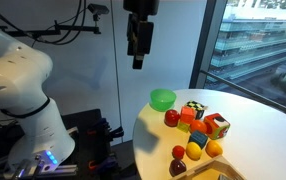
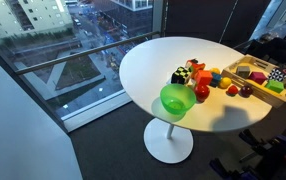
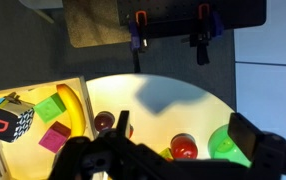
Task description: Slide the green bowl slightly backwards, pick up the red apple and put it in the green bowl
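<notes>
The green bowl (image 1: pixel 162 98) stands near the edge of the round white table (image 1: pixel 258 125); it also shows in the other exterior view (image 2: pixel 177 101) and at the lower right of the wrist view (image 3: pixel 226 146). The red apple (image 1: pixel 171 118) lies right beside it, seen too in an exterior view (image 2: pixel 202 92) and the wrist view (image 3: pixel 185 149). My gripper (image 1: pixel 137 45) hangs high above the table, open and empty. In the wrist view its fingers (image 3: pixel 181 123) frame the apple and bowl far below.
A smaller red fruit (image 1: pixel 178 152), a yellow fruit (image 1: pixel 195 152), an orange fruit (image 1: pixel 214 148) and patterned cubes (image 1: pixel 216 126) lie behind the apple. A wooden tray (image 2: pixel 268 80) with coloured blocks stands at the far end. A window wall runs alongside the table.
</notes>
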`<action>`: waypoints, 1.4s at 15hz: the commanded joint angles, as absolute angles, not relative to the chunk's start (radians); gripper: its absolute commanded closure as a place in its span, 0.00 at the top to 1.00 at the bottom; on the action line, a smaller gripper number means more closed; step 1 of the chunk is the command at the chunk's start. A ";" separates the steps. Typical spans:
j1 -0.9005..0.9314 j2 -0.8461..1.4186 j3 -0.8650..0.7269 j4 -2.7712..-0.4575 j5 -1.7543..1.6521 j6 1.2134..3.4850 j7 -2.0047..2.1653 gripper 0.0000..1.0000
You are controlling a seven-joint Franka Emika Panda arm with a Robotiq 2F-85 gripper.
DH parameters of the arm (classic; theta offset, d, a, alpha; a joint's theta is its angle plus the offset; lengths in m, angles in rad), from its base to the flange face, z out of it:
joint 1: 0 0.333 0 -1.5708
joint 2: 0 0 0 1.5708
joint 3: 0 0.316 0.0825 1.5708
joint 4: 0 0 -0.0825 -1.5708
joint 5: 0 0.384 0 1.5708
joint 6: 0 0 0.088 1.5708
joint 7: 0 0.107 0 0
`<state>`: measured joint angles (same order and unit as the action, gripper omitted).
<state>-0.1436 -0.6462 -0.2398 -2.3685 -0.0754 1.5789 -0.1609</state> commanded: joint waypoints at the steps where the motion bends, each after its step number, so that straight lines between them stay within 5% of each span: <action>1: -0.150 -0.663 -0.212 -2.427 -0.076 1.665 -0.138 1.00; 21: -0.111 -0.509 0.028 -2.614 -0.026 2.115 0.301 1.00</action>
<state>-0.1230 -0.5461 0.0078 -2.6121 -0.0532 2.0578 0.2427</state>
